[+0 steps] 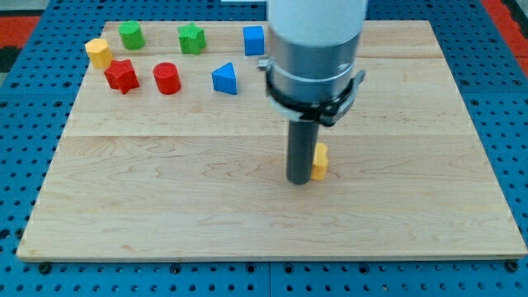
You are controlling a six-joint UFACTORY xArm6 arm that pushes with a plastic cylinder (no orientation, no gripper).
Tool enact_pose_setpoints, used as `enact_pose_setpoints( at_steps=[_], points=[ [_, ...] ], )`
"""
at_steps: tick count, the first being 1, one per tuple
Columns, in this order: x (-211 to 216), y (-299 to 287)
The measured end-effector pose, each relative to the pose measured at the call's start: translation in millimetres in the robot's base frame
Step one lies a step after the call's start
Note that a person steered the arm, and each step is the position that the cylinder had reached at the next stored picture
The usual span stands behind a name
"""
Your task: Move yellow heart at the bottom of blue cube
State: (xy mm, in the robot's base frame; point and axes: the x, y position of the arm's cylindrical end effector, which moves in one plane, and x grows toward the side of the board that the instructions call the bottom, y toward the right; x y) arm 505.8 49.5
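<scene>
The yellow heart (pixel 320 162) lies near the middle of the wooden board (pixel 165 214), partly hidden behind my rod. My tip (pixel 299 181) rests on the board touching the heart's left side. The blue cube (pixel 253 40) stands near the view's top, left of the arm's body, well above and to the left of the heart.
A blue triangular block (pixel 224 79) lies below and left of the cube. At the view's top left are a green star (pixel 191 38), a green block (pixel 130 35), a yellow block (pixel 98 53), a red star (pixel 121 76) and a red cylinder (pixel 167 78).
</scene>
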Motion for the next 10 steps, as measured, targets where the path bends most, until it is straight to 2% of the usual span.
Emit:
enact_pose_setpoints(
  at_steps=[2,5,6,7,8,9,10],
  points=[
    [-2.3,48.7],
    [-37.1,84.1],
    [-54.6,121.6],
    [-82.0,54.4],
    [-62.1,46.4],
    [-48.5,10.6],
    [-70.1,-41.7]
  ],
)
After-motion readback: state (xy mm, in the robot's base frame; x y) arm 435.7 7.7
